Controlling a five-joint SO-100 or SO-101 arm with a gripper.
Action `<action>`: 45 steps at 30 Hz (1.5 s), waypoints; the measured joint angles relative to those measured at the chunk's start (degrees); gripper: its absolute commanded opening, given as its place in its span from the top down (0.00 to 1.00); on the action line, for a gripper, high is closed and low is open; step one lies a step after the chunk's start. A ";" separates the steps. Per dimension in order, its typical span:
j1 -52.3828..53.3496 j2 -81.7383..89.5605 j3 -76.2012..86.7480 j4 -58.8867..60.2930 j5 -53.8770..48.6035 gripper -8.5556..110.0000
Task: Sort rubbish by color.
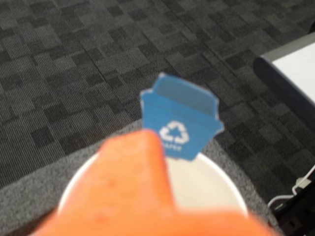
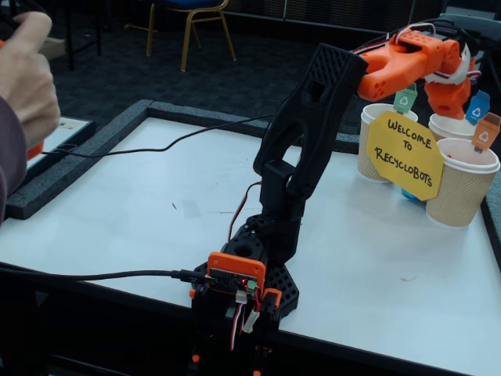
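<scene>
Wrist view, contents:
- Gripper finger [image 1: 133,187]: orange, heavily blurred, fills the lower foreground and hides part of the cup below it. The second finger is not distinguishable.
- White paper cup [image 1: 231,187]: seen from above, rim partly covered by the finger.
- Blue recycling tag [image 1: 179,118]: bin-shaped, white recycling symbol, standing on the far rim of the cup.
- Grey patterned carpet [image 1: 74,73] beyond; corner of a white-topped table [image 1: 300,64] at right.

Fixed view, contents:
- Arm: black links on a base at the near table edge, reaching to the far right.
- Gripper [image 2: 450,98]: orange, pointing down over the cup with the blue tag [image 2: 477,107]. Open or closed: cannot tell in either view, nor whether anything is held.
- Cups, three, clustered at the right edge of the white table [image 2: 156,211]: green-tag cup [image 2: 374,149], blue-tag cup [image 2: 446,125], orange-tag cup [image 2: 462,192].
- Yellow "Welcome to Recyclobots" sign [image 2: 405,153]: in front of the cups.
- Rubbish: no wad can be identified with certainty. A small light-blue patch [image 2: 410,196] shows on the table just under the sign, between cups; too small to tell what it is.
- Black cable [image 2: 156,146] across the table.
- Person's hand [image 2: 27,74] at the upper left edge.
</scene>
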 measured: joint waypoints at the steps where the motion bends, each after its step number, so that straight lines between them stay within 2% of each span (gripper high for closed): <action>1: 0.00 0.00 -0.35 0.00 0.00 0.86; 8: 0.00 0.00 -4.66 7.21 0.00 0.91; 14: 0.09 5.27 -1.05 15.21 0.00 0.93; 22: -3.60 28.48 20.57 19.69 0.09 0.93; 37: -33.93 86.84 60.21 23.20 0.09 0.93; 45: -36.21 100.63 75.32 21.88 0.09 0.93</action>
